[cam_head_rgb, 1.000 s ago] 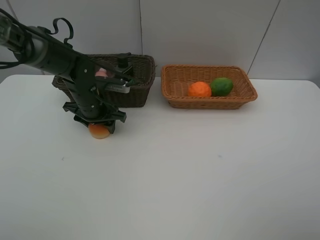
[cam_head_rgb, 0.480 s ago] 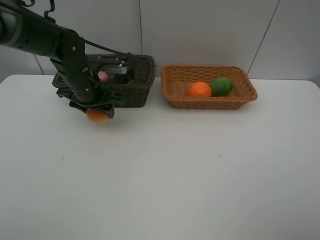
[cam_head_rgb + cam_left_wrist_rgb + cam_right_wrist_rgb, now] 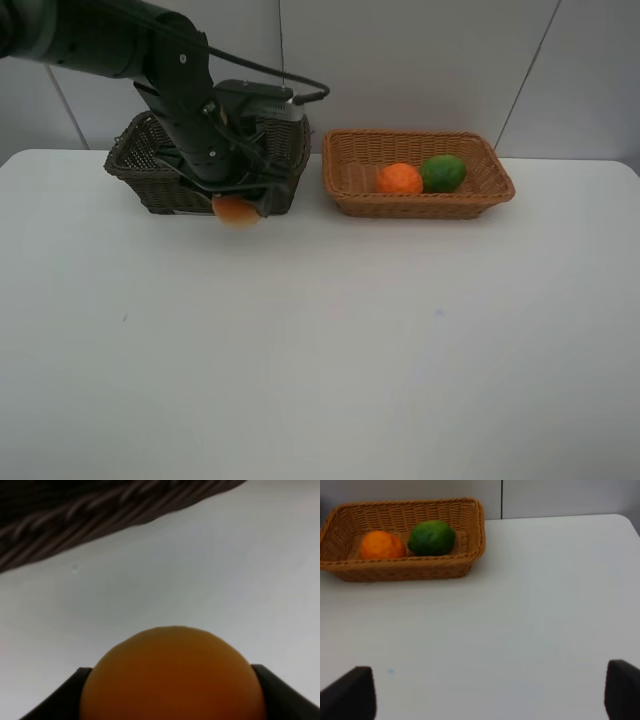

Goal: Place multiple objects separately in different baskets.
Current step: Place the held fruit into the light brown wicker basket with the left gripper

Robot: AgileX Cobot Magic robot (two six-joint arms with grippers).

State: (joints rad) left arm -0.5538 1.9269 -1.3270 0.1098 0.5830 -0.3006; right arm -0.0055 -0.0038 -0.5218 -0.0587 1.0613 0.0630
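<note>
My left gripper (image 3: 235,200) is shut on the red-orange peach-like fruit (image 3: 238,214) and holds it above the table, in front of the dark brown basket (image 3: 148,186) near its right front corner. In the left wrist view the fruit (image 3: 172,675) fills the space between the two fingers, with the dark basket's wall (image 3: 75,520) beyond. The light tan basket (image 3: 420,206) holds the orange mandarin (image 3: 399,179) and the green lime (image 3: 443,172). My right gripper (image 3: 487,692) stands open over bare table, facing that basket (image 3: 405,572). The arm hides the dark basket's contents.
The white table (image 3: 350,350) stretches wide in front of both baskets. A grey wall stands right behind them. The left arm and its cable reach over the dark basket from the upper left.
The left arm has lifted the fruit off the table and carried it rightward along the dark basket's front, toward the light basket. The right gripper's opening is unchanged.
</note>
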